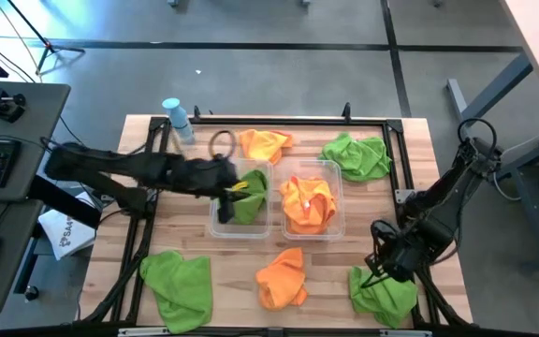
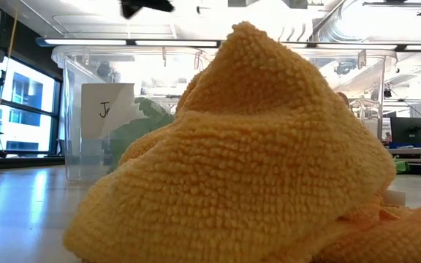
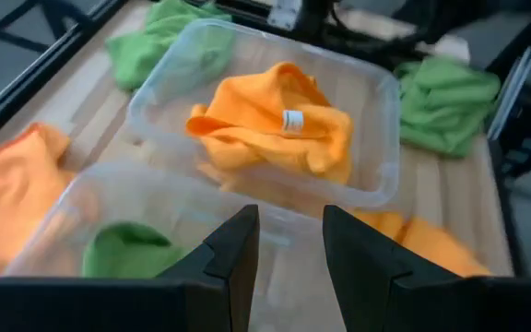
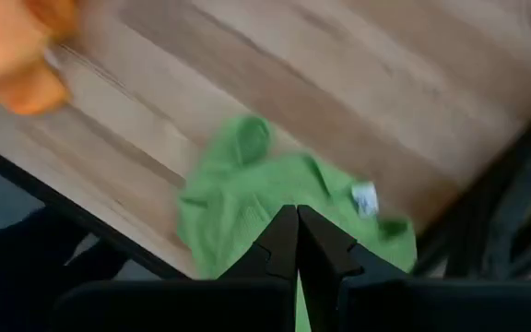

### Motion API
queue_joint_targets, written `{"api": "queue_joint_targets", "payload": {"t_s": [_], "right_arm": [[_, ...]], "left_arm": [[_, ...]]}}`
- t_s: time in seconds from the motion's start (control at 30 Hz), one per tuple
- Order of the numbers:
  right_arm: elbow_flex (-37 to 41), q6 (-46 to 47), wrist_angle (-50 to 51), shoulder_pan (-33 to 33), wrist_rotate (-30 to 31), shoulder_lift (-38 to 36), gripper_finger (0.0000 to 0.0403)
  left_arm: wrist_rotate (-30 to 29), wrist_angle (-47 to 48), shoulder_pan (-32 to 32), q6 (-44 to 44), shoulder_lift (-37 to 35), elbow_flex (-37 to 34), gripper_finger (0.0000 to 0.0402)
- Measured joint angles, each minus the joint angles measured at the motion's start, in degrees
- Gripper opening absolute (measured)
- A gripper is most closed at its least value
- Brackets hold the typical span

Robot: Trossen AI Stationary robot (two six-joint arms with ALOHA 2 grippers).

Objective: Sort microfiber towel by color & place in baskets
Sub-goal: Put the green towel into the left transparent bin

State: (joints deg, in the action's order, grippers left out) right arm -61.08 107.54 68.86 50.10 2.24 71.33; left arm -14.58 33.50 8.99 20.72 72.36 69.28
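Two clear bins stand side by side at mid-table. The left bin [image 1: 241, 227] holds a green towel [image 3: 127, 249]. An orange towel [image 3: 275, 124] lies in the right bin [image 1: 335, 201]. My left gripper [image 1: 227, 198] [image 3: 290, 254] hovers open over the left bin with nothing between its fingers. My right gripper [image 1: 382, 267] [image 4: 295, 231] is shut just above a green towel [image 4: 275, 198] lying flat near the table's near right corner [image 1: 384, 295]. Loose on the table are an orange towel [image 1: 284, 278], a green towel [image 1: 178, 285], a far orange towel [image 1: 265, 143] and a far green towel [image 1: 358, 156].
A pale-blue bottle [image 1: 176, 120] sits near the far left edge. In the low view an orange towel [image 2: 254, 161] fills the foreground, with a bin bearing a paper label [image 2: 108, 109] behind it. Black frame rails [image 1: 396, 150] edge the table.
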Motion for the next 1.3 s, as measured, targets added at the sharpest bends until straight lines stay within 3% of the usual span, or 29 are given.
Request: {"api": "queue_joint_targets", "payload": {"t_s": [0.23,0.47,0.63,0.97,1.3], "right_arm": [[0.09,10.33,-0.7,4.79,-4.65,3.76,0.0],[0.09,18.66,-6.01,7.78,-9.83,7.74,0.0],[0.09,18.47,-11.72,8.19,-9.79,11.61,0.0013],[0.09,18.21,-12.06,8.2,-12.97,15.86,0.0127],[0.09,12.47,-12.56,8.2,-14.79,22.14,0.0142]], "left_arm": [[-8.64,-0.38,7.83,8.69,-8.63,-5.38,0.0111],[-14.99,-0.37,11.52,11.09,-9.57,-5.84,0.0111],[-14.92,-0.39,11.77,12.25,-8.56,-5.82,0.011],[-14.61,-0.4,11.77,12.77,-8.53,-5.82,0.011],[-14.4,-0.38,11.77,13.58,-8.53,-5.82,0.011]]}}
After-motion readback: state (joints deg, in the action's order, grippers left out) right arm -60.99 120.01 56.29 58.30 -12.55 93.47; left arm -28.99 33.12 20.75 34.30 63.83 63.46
